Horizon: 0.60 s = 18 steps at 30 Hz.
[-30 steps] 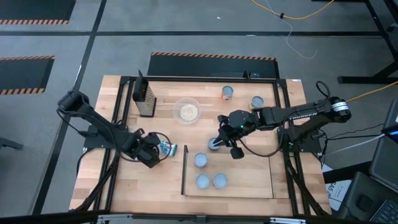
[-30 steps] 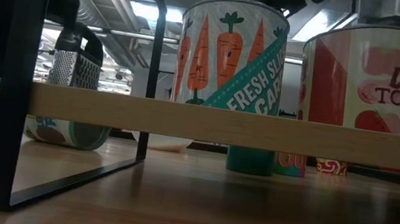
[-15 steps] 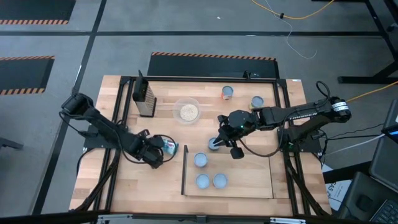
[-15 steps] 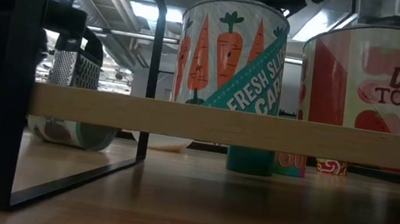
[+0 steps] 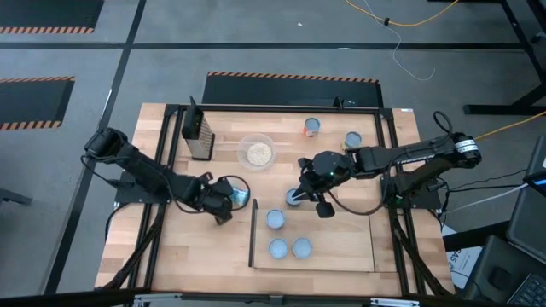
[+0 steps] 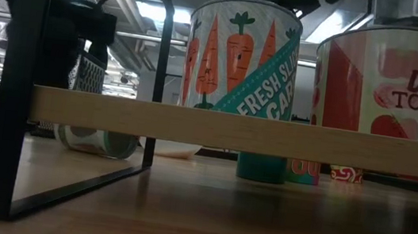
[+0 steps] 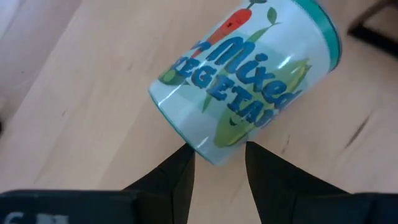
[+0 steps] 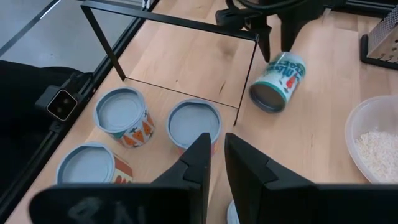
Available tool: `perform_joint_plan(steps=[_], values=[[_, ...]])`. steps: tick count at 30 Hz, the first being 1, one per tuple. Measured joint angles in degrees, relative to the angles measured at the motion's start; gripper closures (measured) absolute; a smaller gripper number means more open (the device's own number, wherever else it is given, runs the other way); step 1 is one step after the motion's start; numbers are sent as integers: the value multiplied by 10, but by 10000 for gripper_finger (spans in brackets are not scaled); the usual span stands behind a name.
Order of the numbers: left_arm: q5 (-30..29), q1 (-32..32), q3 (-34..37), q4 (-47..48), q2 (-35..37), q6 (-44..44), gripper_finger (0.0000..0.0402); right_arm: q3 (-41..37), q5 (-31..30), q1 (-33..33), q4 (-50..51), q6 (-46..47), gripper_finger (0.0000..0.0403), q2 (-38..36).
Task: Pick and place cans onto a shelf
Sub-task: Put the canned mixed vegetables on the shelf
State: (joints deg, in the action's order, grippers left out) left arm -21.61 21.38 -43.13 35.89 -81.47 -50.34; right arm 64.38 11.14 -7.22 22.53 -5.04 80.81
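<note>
A teal "Mixed Vegetables" can [image 7: 245, 81] lies on its side on the table, just left of the shelf [image 5: 341, 247]; it also shows in the high view [image 5: 240, 195] and the low view [image 6: 98, 142]. My left gripper [image 7: 219, 158] is narrowly open at the can's end. Three cans [image 5: 275, 219] stand upright on the shelf. My right gripper [image 8: 214, 149] is narrowly open, with nothing between its tips. It hangs over a can [image 5: 293, 199] at the shelf's far edge, which is mostly hidden by it. My left gripper has both fingertips [image 7: 183, 163] against the rim of the lying can's end [image 7: 208, 152], the end toward the table's left. The fingers come from the table's left, slanting down. The can lies on its side on the table. My right gripper hides the can below it, so I cannot tell whether it touches it.
Two more cans [image 5: 312, 127] [image 5: 352, 139] stand at the far right. A clear bowl of grains [image 5: 256, 153] and a metal grater [image 5: 198, 132] stand at the far side. The shelf's black leg frame [image 8: 249, 74] stands close to the lying can.
My left gripper has gone toward the table's right edge, toward the shelf. The lying teal can has slid along the table ahead of its fingertips, still on its side.
</note>
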Motion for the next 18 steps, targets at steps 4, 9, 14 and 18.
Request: perform_joint_plan(steps=[4, 9, 14, 18], values=[[-1, -20, 0, -16, 0, 0, 266, 0, -1, 0, -1, -6, 350, 9], [-2, -43, 0, -48, -11, 1, 266, 0, -35, 0, -1, -35, 350, 29], [27, -63, 0, -104, -54, 34, 266, 0, -104, 1, -1, -46, 350, 59], [47, -75, 0, -167, -92, 54, 266, 0, -129, 8, -5, -46, 350, 83]])
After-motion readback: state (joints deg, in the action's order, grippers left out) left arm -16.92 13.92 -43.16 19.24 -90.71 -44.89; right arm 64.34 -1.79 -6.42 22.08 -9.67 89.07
